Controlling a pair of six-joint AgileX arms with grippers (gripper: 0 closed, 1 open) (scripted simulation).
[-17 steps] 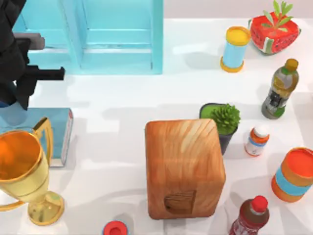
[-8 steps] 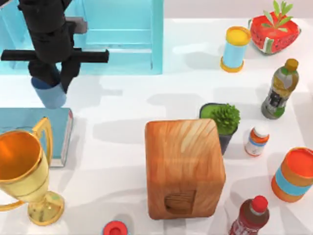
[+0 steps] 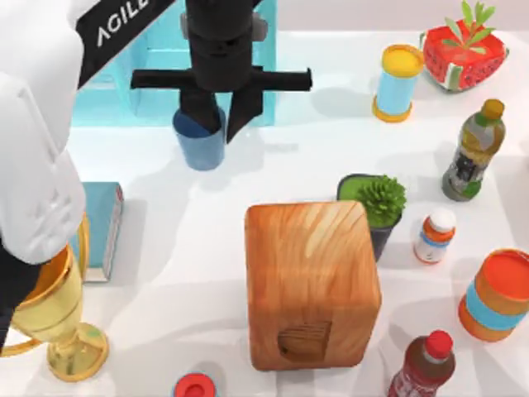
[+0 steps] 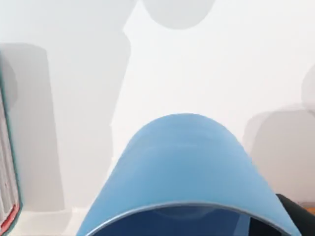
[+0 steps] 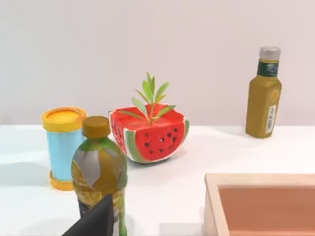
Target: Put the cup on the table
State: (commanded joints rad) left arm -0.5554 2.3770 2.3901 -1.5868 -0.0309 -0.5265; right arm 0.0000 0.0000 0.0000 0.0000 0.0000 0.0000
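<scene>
My left arm is reaching across from the table's left side, its gripper [image 3: 213,124] hanging just behind the wooden block [image 3: 310,281] and pointing straight down. Its two dark fingers [image 3: 245,112] are clamping the cup [image 3: 199,142] (one on either side of the rim).

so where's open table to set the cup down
The left gripper holds the cup. Bare table lies right below it, between cabinet, book and wooden block. The right side is crowded with bottles and cans.
</scene>
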